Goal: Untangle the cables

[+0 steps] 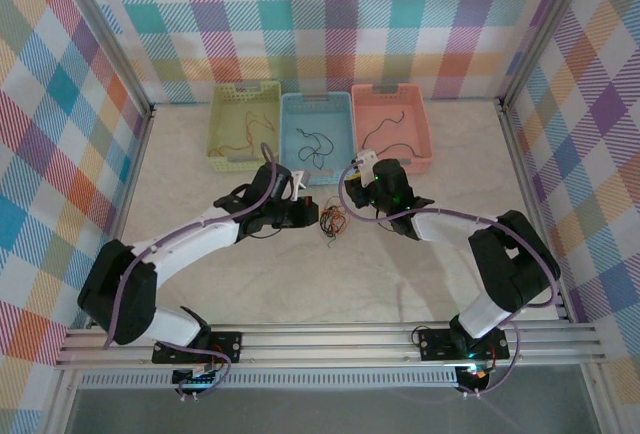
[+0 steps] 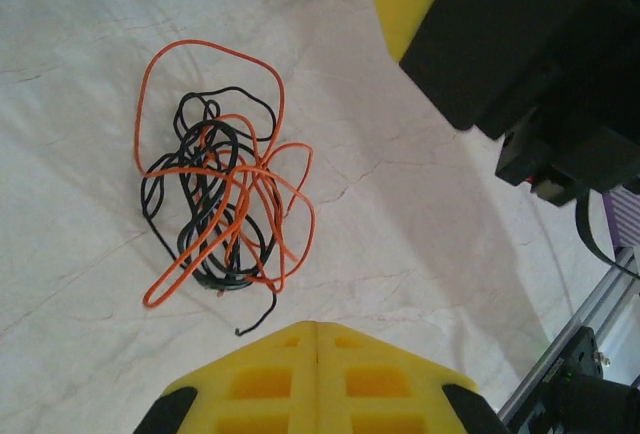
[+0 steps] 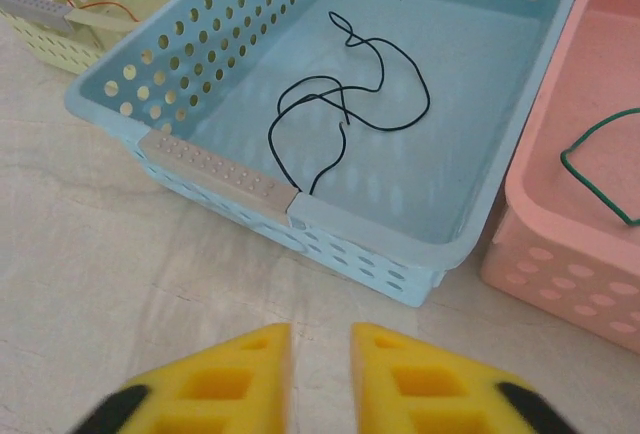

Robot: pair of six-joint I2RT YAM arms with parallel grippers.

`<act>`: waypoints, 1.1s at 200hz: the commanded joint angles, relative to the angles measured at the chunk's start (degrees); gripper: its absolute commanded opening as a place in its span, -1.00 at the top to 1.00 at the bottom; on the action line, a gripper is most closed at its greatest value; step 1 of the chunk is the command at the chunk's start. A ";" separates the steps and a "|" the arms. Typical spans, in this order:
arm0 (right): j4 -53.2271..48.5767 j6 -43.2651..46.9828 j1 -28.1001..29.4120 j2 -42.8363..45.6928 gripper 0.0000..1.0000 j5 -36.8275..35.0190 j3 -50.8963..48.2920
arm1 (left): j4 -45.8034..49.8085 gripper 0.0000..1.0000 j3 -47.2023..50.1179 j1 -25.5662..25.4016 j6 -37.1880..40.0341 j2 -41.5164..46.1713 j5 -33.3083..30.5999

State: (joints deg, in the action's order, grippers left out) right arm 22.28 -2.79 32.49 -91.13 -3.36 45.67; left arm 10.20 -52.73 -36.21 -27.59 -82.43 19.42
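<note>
The tangle of thin orange and black wires [image 2: 215, 216] lies loose at the centre of the pale marbled counter [image 1: 400, 274]. The left fingers [image 2: 260, 384] hover at the knot's 9 o'clock, clenched on nothing, probably poised to pick a strand. The right fingers [image 3: 240, 379], at its 1 o'clock, stand slightly parted and empty. They face the blue perforated plastic basket [image 3: 200, 169], where one black wire [image 3: 345, 94] lies already sorted.

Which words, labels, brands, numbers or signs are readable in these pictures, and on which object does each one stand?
No readable text in any view.
Grey strip on the blue basket: raised dots, not letters.
Pink basket, yellow-green basket and cables: no print visible.
</note>
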 commanded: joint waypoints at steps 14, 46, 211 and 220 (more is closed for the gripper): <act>1.71 -0.94 -0.50 1.18 0.33 1.56 -0.14 | -0.30 0.16 -2.27 1.51 -3.65 -2.36 0.72; 1.62 -0.94 -0.50 1.00 0.30 1.52 -0.03 | 1.83 -0.25 -2.03 2.80 -7.66 -3.46 1.01; 0.03 -0.66 -0.50 -0.18 0.26 2.50 1.26 | -12.75 -0.15 1.10 4.64 -26.91 -12.28 5.03; 0.02 -0.66 -0.50 -0.17 0.26 2.56 1.26 | -12.19 -0.12 0.64 4.89 -26.70 -12.47 4.69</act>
State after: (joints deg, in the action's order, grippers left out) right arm 22.20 -2.81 32.25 -91.13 -2.04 45.69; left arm -0.82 -50.15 -32.42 -53.67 -94.32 25.17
